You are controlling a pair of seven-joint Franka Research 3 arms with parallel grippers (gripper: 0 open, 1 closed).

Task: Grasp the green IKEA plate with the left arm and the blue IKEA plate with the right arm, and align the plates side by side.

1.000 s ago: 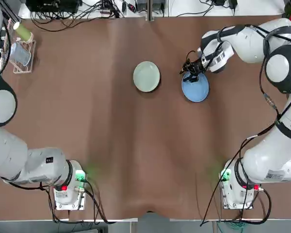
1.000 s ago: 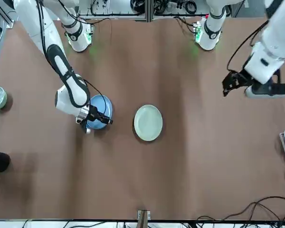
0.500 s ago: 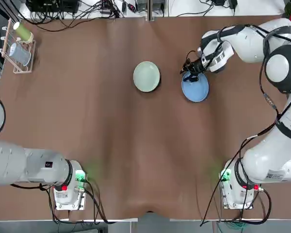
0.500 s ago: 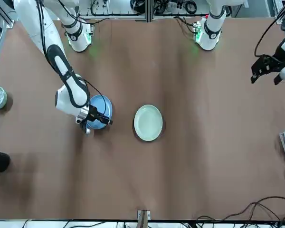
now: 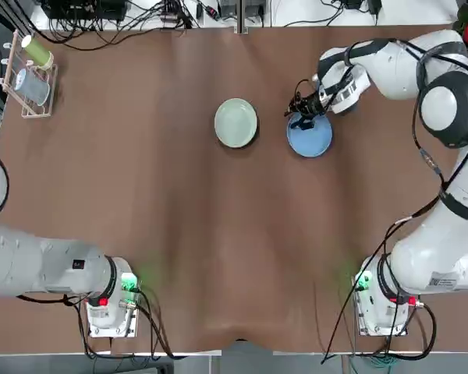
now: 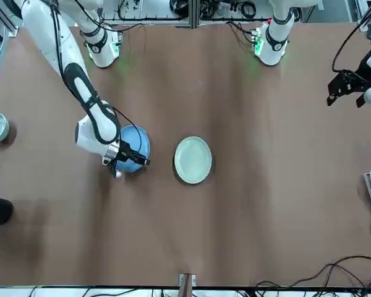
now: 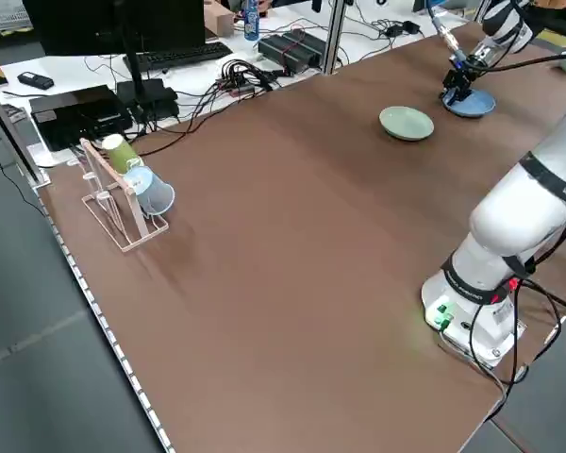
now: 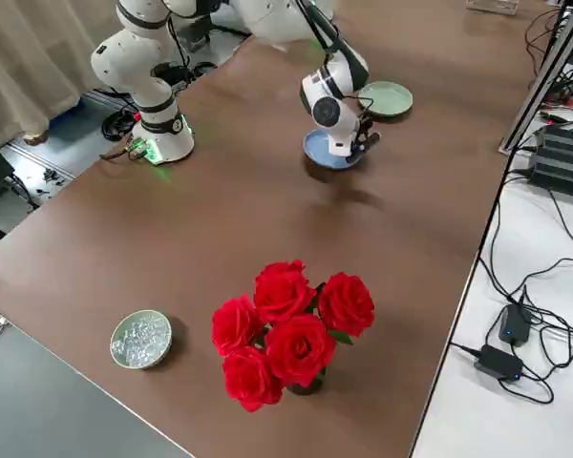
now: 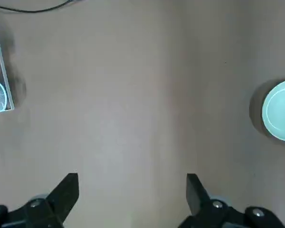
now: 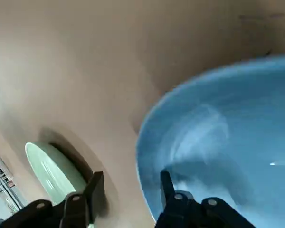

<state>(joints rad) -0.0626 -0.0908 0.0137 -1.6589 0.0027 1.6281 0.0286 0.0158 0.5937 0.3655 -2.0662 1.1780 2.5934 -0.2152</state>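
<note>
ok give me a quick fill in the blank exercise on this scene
The robot's ____ gripper is shut on the rim of the small round sky-blue plastic plate. From the robot's side, the small round mint-green plastic plate lies to the ____ of the blue one. The left gripper, over the table's left side, is holding ____.

Missing words: right; left; nothing

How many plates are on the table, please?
2: the green plate near the table's middle, and the blue plate to its right, partly hidden under the right gripper.
</note>
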